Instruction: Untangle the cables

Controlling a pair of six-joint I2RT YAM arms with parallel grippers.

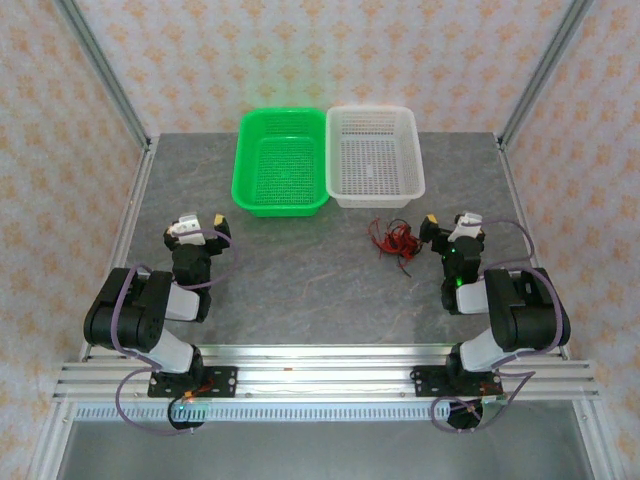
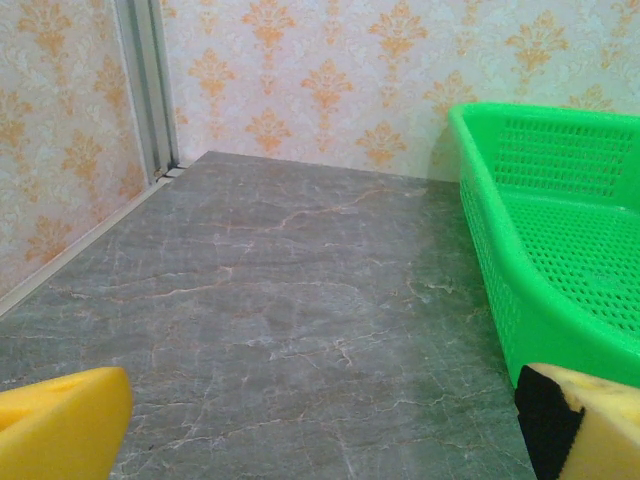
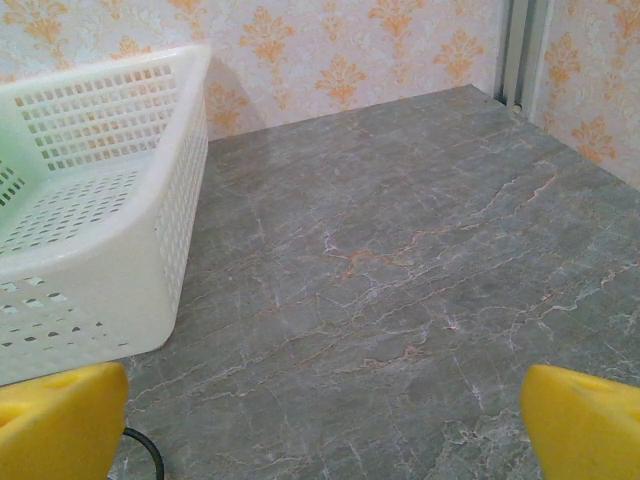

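Note:
The cables (image 1: 393,240) lie as one small tangle of thin red and black wires on the grey table, just in front of the white basket (image 1: 375,155). My right gripper (image 1: 452,221) hovers close to the tangle's right side, open and holding nothing. In the right wrist view its yellow fingertips (image 3: 62,420) stand wide apart over bare table, and a bit of black cable (image 3: 150,455) curls at the lower left. My left gripper (image 1: 195,224) is far from the tangle on the left, open and empty, its fingertips (image 2: 60,425) spread over bare table.
A green basket (image 1: 282,160) and the white basket stand side by side at the back, both empty. The green basket's wall (image 2: 500,270) is close to the left gripper's right; the white basket's wall (image 3: 150,250) is left of the right gripper. Metal frame posts (image 1: 100,70) flank the table.

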